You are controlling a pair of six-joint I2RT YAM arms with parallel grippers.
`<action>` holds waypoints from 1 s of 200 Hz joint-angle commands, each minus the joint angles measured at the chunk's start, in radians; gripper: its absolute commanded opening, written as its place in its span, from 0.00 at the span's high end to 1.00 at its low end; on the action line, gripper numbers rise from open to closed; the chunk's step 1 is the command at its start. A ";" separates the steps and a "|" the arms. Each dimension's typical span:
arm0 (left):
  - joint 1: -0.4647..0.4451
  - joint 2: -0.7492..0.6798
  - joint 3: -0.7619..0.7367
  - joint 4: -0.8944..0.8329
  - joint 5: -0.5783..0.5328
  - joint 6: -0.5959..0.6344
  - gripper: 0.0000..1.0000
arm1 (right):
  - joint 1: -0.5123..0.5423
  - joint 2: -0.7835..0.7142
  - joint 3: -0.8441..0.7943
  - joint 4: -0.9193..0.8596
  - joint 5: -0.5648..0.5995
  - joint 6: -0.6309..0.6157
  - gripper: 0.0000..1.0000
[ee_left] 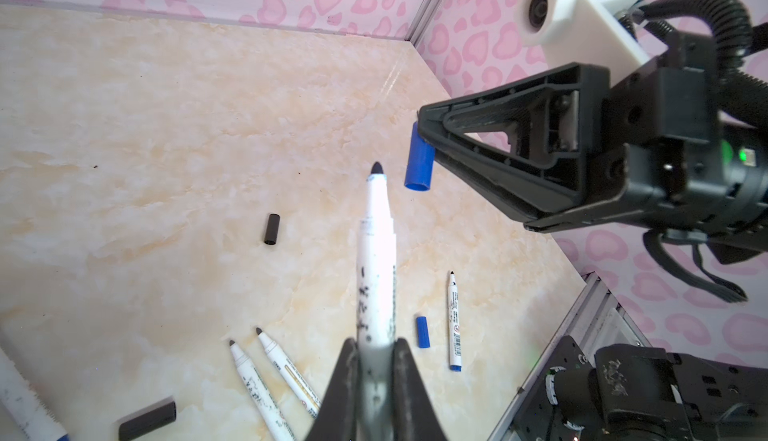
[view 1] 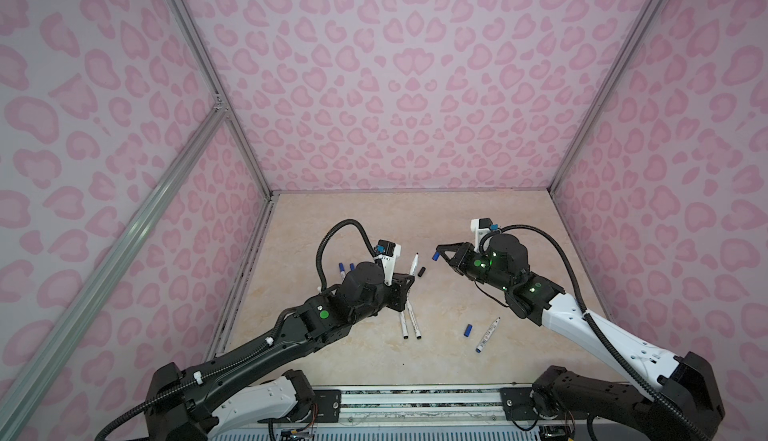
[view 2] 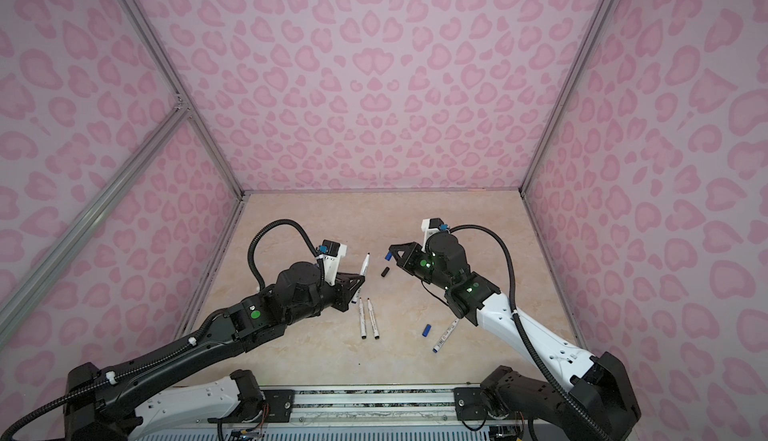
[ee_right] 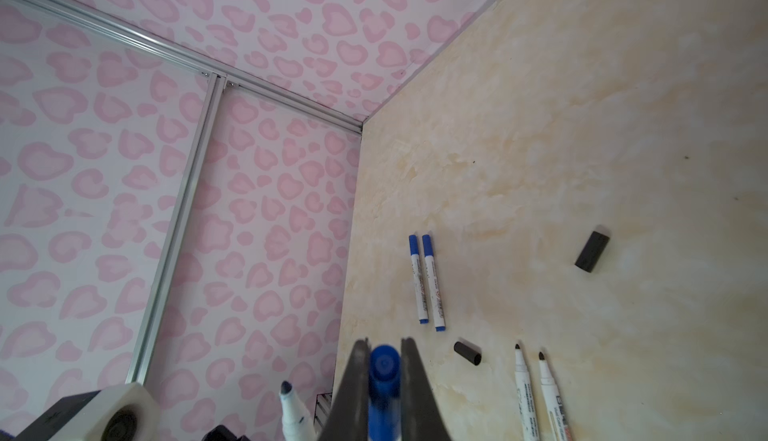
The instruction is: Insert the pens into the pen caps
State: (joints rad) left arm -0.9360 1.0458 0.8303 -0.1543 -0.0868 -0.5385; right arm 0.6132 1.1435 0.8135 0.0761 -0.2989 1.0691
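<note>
**Step in hand:** mating a pen with its cap, in the air above the table point(view 1: 374, 218).

**Tool state**
- The left gripper point(ee_left: 376, 347) is clamped tight on the barrel of a pen point(ee_left: 376, 252). The tip points out toward the other arm.
- The right gripper point(ee_left: 424, 135) is closed on a blue cap point(ee_left: 419, 160) and pinches it by one end. In the left wrist view the free end looks like the open mouth, and it faces down in that view.

**Position:** The tip and the cap are near each other but apart. The tip stands beside the cap wall, not in front of the mouth.

**Next move (judgement)**
1. Turn the cap or the pen until both lie on one line, mouth facing tip.
2. Push them together until the cap seats.

The cap is held by a narrow pinch, so an off-axis push may twist it out of the fingers.

**Appearance:** The held pen has a slim white barrel with dark print. Its neck tapers to a dark tip with a pale blue ring below it. The cap is a short, plain blue cylinder.

**Elsewhere on the table**
- Two capped pens point(ee_right: 417, 279) lie side by side near the left arm.
- Two bare pens point(view 1: 409, 324) lie side by side, partly under the left gripper.
- A blue-plugged pen point(view 1: 488, 335) lies near a loose blue cap point(view 1: 468, 330).
- Two black caps point(ee_right: 592, 250) lie apart.

By this count, two pens are done and three wait.
</note>
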 commanded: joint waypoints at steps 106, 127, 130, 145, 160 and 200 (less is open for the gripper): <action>0.002 0.050 0.021 0.060 0.046 0.006 0.97 | 0.022 0.032 0.093 -0.005 -0.035 -0.039 1.00; 0.002 0.055 0.022 0.063 0.047 0.003 0.97 | 0.043 0.058 0.118 -0.007 -0.033 -0.049 1.00; 0.002 0.056 0.022 0.062 0.046 0.004 0.97 | 0.044 0.061 0.120 -0.007 -0.032 -0.049 1.00; 0.002 0.055 0.023 0.061 0.044 0.002 0.97 | 0.051 0.072 0.128 -0.010 -0.031 -0.051 1.00; 0.002 0.049 0.021 0.060 0.039 0.002 0.97 | 0.053 0.074 0.127 -0.006 -0.031 -0.053 1.00; 0.002 0.031 0.018 0.056 0.041 0.002 0.97 | 0.051 0.061 0.124 -0.035 0.014 -0.067 1.00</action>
State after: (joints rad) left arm -0.9360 1.0878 0.8383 -0.1249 -0.0486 -0.5392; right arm 0.6647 1.2095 0.9390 0.0536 -0.3157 1.0229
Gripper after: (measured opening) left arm 0.140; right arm 0.111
